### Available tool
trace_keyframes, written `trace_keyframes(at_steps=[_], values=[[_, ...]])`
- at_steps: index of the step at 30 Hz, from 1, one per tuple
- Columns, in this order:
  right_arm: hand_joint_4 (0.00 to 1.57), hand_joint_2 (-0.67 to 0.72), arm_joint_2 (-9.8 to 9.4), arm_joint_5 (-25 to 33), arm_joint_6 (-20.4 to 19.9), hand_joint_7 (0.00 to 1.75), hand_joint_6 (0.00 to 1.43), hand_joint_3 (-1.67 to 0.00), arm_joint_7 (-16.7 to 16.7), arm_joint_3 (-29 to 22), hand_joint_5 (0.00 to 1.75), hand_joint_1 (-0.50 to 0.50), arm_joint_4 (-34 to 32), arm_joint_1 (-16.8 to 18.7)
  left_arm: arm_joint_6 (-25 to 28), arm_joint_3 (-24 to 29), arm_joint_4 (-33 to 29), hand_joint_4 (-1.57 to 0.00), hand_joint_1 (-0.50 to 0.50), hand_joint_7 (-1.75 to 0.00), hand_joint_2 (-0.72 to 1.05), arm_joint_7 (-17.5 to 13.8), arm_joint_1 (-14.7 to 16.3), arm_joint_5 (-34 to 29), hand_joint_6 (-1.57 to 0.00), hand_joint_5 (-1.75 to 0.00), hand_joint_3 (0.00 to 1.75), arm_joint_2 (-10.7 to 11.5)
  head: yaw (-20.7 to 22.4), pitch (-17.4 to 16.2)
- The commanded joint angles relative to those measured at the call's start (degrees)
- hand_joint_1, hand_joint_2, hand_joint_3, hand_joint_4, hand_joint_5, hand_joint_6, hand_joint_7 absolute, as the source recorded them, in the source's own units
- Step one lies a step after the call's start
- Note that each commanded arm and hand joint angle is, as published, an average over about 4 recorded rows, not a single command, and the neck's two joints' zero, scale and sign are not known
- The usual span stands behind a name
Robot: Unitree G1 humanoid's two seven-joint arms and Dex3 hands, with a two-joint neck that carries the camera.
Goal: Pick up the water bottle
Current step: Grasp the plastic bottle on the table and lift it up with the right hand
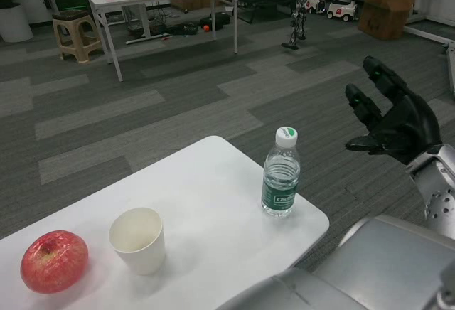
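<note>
Water bottle [280, 173] stands upright near the table [213, 182] edge, unheld. Right hand [393, 120] hovers at its 3 o'clock, apart, fingers spread and empty, seemingly set for a side grasp. Left hand not visible.

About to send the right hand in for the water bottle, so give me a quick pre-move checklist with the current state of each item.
1. Water bottle upright, cap on, near the table's right corner: ok.
2. Right hand empty, fingers apart, ready to close: ok.
3. Right hand at the bottle: not ok; it hangs to the right of it, off the table, with open space between.
4. Path from hand to bottle free of things: ok.
5. Paper cup and apple apart from the bottle, to its left: ok.
6. Left hand's position: cannot tell, it is out of view.
</note>
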Motion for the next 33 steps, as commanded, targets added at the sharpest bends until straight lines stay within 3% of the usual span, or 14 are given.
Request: trace_keyframes(at_steps=[1,8,16,21,27,33], values=[[0.0,-0.21,-1.5,-4.05,1.05,0.07,0.0,-0.04,1.01,1.47,0.0,-0.42,-2.14,-1.09,-0.47,-0.29,-0.16,-0.34,-0.5,0.0,0.16,0.05,0.06,0.13,-0.29,0.0,0.09,0.62,-1.7,0.16],[0.0,-0.19,-2.07,-12.92,1.6,0.07,0.0,-0.04,2.57,6.37,0.0,-0.42,-4.03,-4.36,-0.47,-0.49,-0.16,-0.34,-0.5,0.0,0.16,-0.04,-0.02,0.13,-0.29,0.0,0.09,0.45,-0.45,-0.05],[0.0,-0.22,-2.07,-21.71,3.29,0.07,0.0,-0.08,5.98,11.66,0.0,-0.32,-4.73,-6.94,-0.47,-0.69,-0.16,-0.3,-0.5,0.0,0.16,0.0,-0.02,0.13,-0.29,0.0,0.09,0.53,-0.51,-1.4],[0.0,-0.15,-1.92,-23.16,3.97,0.03,0.0,-0.02,8.33,14.14,0.0,-0.29,-3.87,-7.77,-0.47,-0.82,-0.16,-0.3,-0.5,0.0,0.16,0.0,0.0,0.13,-0.29,0.0,0.09,0.53,-0.2,-1.9],[0.0,-0.03,-1.3,-22.09,4.04,0.0,0.0,0.0,8.83,14.76,0.0,-0.29,-3.37,-7.77,-0.47,-0.84,-0.33,-0.3,-0.5,0.0,0.16,0.0,0.17,0.13,-0.29,0.0,0.09,0.64,-0.4,-2.31],[0.0,-0.03,-0.71,-23.65,4.19,0.0,0.0,0.0,9.43,15.07,0.0,-0.28,-3.87,-7.62,-0.47,-0.82,-0.57,-0.3,-0.5,0.0,0.16,-0.04,0.39,0.13,-0.29,0.0,0.09,0.71,-0.37,-2.32]])
